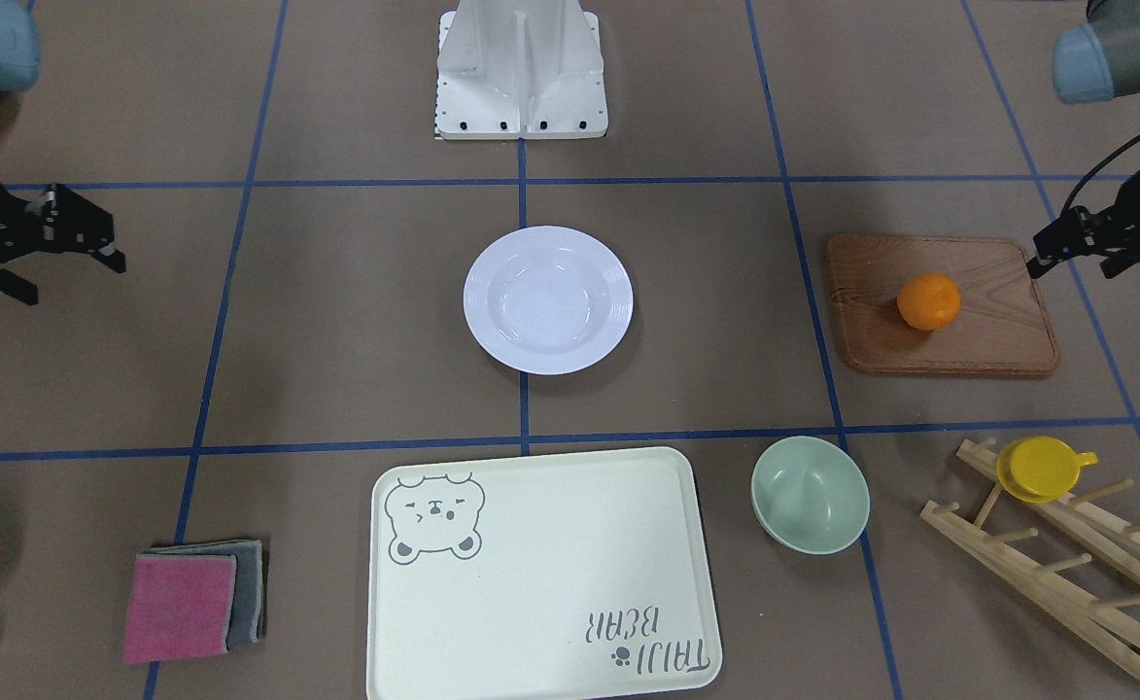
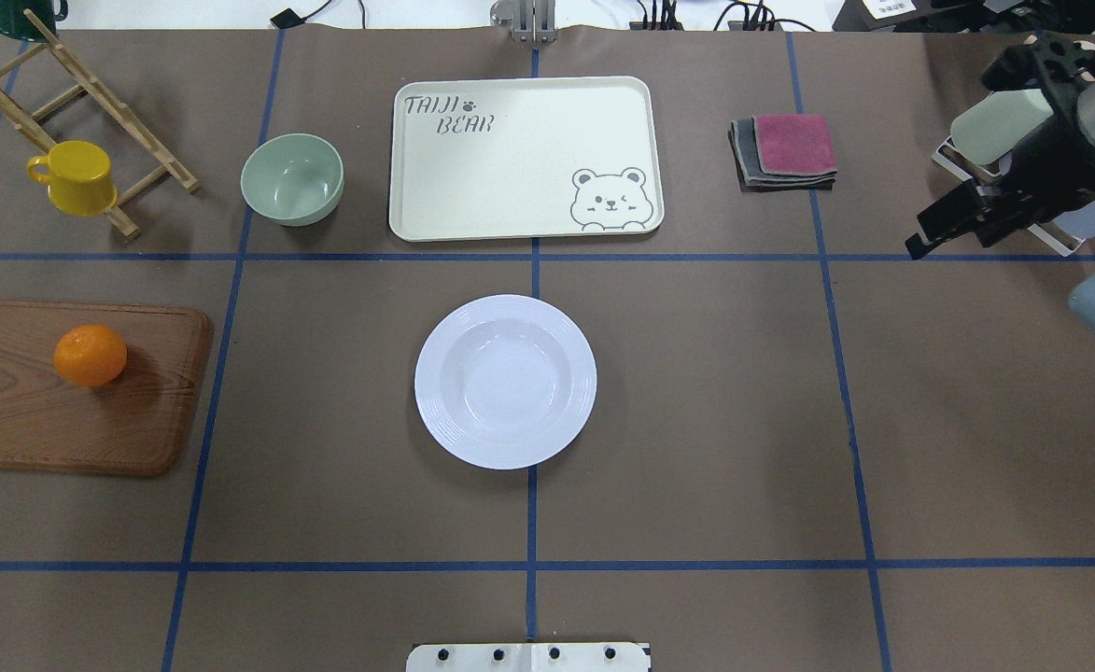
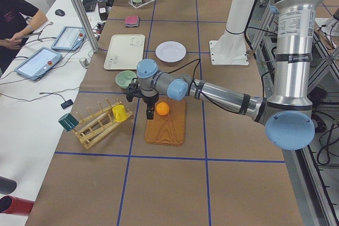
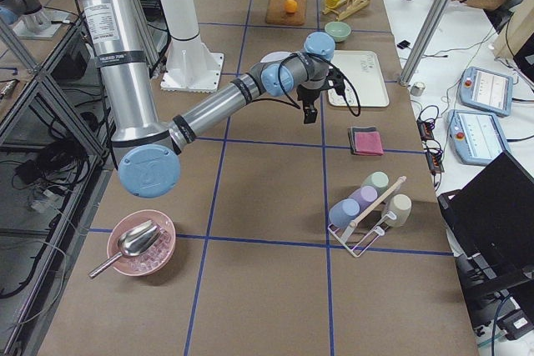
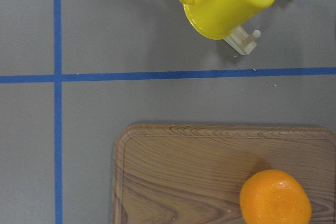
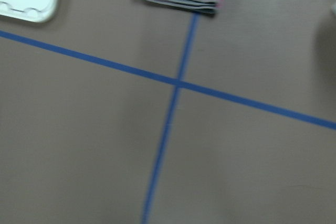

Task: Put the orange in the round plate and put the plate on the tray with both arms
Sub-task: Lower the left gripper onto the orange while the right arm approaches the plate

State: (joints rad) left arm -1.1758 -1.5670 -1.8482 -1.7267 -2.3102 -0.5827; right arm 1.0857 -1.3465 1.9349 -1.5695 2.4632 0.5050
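The orange (image 1: 929,300) lies on a brown wooden board (image 1: 978,335) on the robot's left side; the left wrist view shows the orange (image 5: 275,198) low at its right. My left gripper (image 1: 1075,264) hovers open just off the board's outer corner, apart from the fruit. The white round plate (image 2: 505,381) sits empty at the table's middle. The cream bear tray (image 2: 510,187) lies beyond it, also empty. My right gripper (image 2: 944,238) hangs open and holds nothing, far out on the right side.
A pale green bowl (image 2: 292,177) stands left of the tray. A yellow cup (image 2: 76,175) hangs on a wooden rack (image 2: 90,93). Folded pink and grey cloths (image 2: 785,149) lie right of the tray. The robot's base (image 1: 521,68) stands behind the plate.
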